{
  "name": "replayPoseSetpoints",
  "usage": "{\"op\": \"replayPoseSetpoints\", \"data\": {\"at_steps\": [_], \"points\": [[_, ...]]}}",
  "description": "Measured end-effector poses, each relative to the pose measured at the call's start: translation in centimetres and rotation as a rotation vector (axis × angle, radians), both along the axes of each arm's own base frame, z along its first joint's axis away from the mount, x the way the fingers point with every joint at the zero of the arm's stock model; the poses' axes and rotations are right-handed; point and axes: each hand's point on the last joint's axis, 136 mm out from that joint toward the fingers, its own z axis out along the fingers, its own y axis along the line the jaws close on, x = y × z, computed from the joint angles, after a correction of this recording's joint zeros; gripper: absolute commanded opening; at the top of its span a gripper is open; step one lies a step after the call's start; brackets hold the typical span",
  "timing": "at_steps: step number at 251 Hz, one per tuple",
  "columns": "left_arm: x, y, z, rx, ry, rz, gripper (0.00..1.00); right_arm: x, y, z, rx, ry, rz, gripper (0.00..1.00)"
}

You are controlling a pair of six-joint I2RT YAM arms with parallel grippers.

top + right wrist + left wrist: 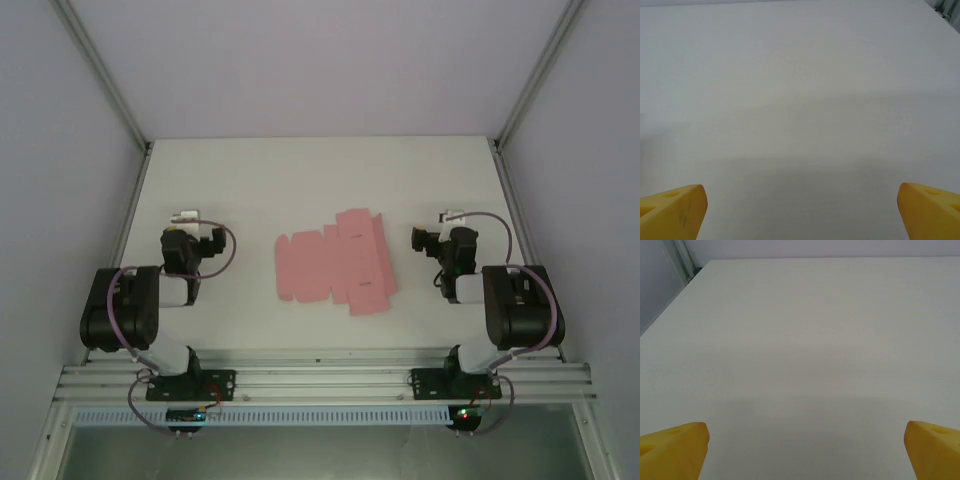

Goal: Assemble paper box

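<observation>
The paper box (335, 263) is a flat pink die-cut sheet with flaps and tabs, lying in the middle of the white table between the two arms. My left gripper (186, 226) rests to the sheet's left, well apart from it. The right gripper (447, 228) rests to its right, also apart. In the left wrist view the left gripper (805, 452) stands open, its yellow fingertips (675, 450) wide apart over bare table. In the right wrist view the right gripper (801, 212) is open too, fingertips (932, 210) at the frame's lower corners with nothing between them.
The white table (300, 175) is bounded by aluminium frame rails on the left (128, 205) and right (512, 190) and a slotted rail (320, 378) along the near edge. A frame post (680, 260) stands at the table's far left corner.
</observation>
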Motion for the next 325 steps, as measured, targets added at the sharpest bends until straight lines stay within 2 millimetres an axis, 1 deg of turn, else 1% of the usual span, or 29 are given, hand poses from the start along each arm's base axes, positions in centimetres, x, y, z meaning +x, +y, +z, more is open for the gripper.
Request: {"op": "replayPoseSetpoints", "data": {"at_steps": [107,136,161,176,207,227,256,273,289,306,324,325], "points": [[0.0,0.0,0.0,0.0,0.001,0.0,1.0,0.0,0.1,-0.1,0.006,0.004,0.01,0.99],[-0.1,0.0,-0.2,-0.001,0.028,-0.001,0.99,0.0,0.2,-0.1,0.011,0.004,0.017,0.99],[-0.3,-0.1,0.9,-0.002,0.015,-0.004,0.99,-0.1,0.1,0.0,0.011,0.003,0.015,0.99],[-0.4,-0.1,1.9,-0.002,0.003,-0.006,1.0,-0.2,0.1,0.5,0.011,0.0,0.014,0.99],[-0.5,-0.3,4.1,-0.012,-0.016,-0.011,1.0,-0.4,0.2,2.8,0.001,-0.026,0.013,0.99],[-0.6,-0.6,5.6,-0.027,-0.026,-0.015,0.99,-0.1,0.6,4.9,-0.016,-0.034,0.007,0.99],[-1.4,-2.1,7.1,-0.045,-0.03,-0.045,1.0,0.5,2.4,8.7,-0.032,-0.056,0.028,1.0],[-2.1,-3.3,7.7,-0.066,-0.025,-0.068,1.0,0.5,3.8,10.8,-0.031,-0.061,0.052,1.0],[-2.7,-4.2,8.3,-0.106,-0.013,-0.081,1.0,0.4,5.4,12.4,-0.02,-0.051,0.085,1.0],[-3.0,-4.9,8.9,-0.159,0.003,-0.084,1.0,0.3,7.9,13.6,0.002,-0.03,0.14,0.99],[-3.0,-6.0,9.2,-0.212,0.027,-0.094,1.0,-0.3,11.4,14.5,0.023,0.0,0.224,0.97],[-3.0,-6.0,9.2,-0.215,0.028,-0.095,1.0,-0.4,11.8,14.5,0.025,0.005,0.235,0.97]]}}
